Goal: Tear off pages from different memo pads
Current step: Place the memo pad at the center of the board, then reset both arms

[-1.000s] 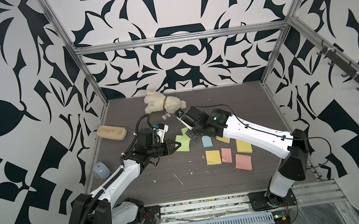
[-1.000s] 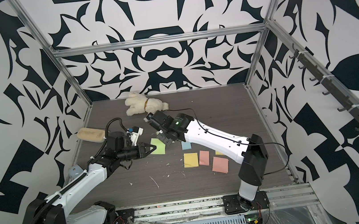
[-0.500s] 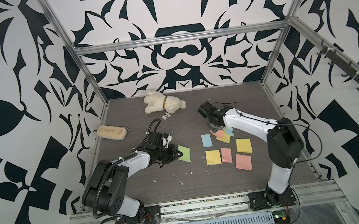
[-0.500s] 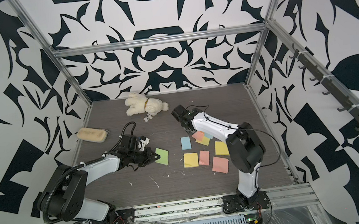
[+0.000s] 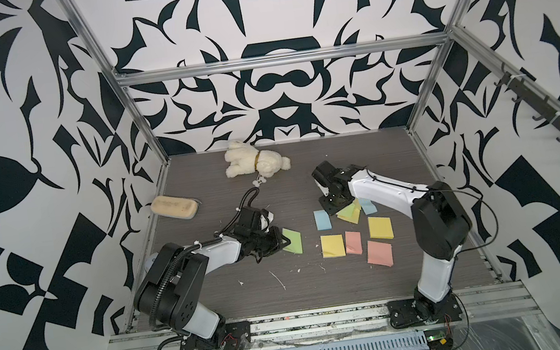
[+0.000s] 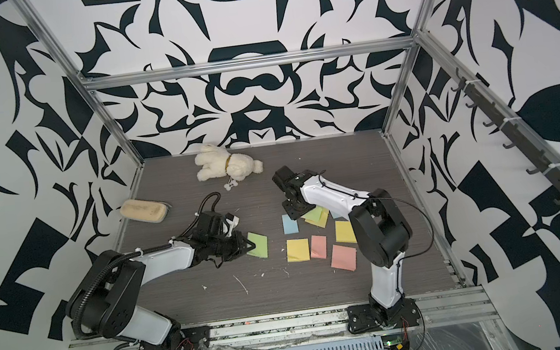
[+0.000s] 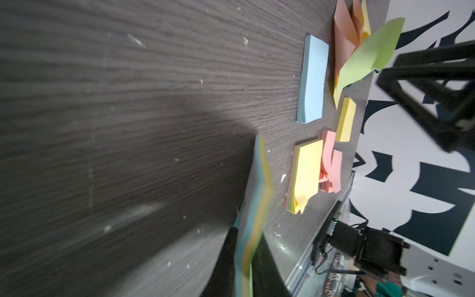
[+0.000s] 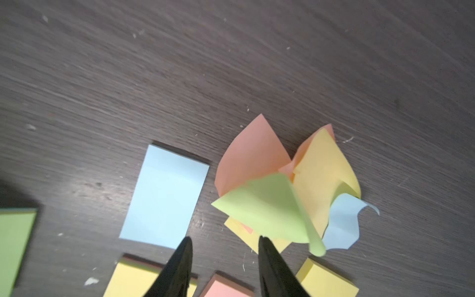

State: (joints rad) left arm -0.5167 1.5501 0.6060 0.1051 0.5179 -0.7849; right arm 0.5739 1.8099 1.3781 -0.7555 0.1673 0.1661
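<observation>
My left gripper (image 5: 281, 244) is shut on the edge of the green-topped memo pad (image 5: 293, 241), which rests low on the table; the left wrist view shows that pad (image 7: 257, 195) edge-on between the fingers. The right gripper (image 8: 223, 244) is open with nothing between its fingers, just above a heap of loose pages (image 8: 288, 190) in pink, yellow, green and blue, also seen from above (image 5: 350, 211). Other memo pads lie flat nearby: blue (image 5: 322, 219), yellow (image 5: 333, 245), pink (image 5: 353, 242), a second yellow (image 5: 380, 228) and a second pink (image 5: 379, 253).
A cream plush toy (image 5: 255, 160) lies at the back and a tan sponge-like block (image 5: 174, 206) by the left wall. Small white paper scraps (image 5: 278, 279) dot the dark wood floor. Aluminium frame posts (image 5: 141, 120) and a front rail bound the workspace.
The right arm has swung from the green pad to the heap of pages, and its jaws have opened, leaving a green page on the heap. The left gripper has lowered the green pad.
</observation>
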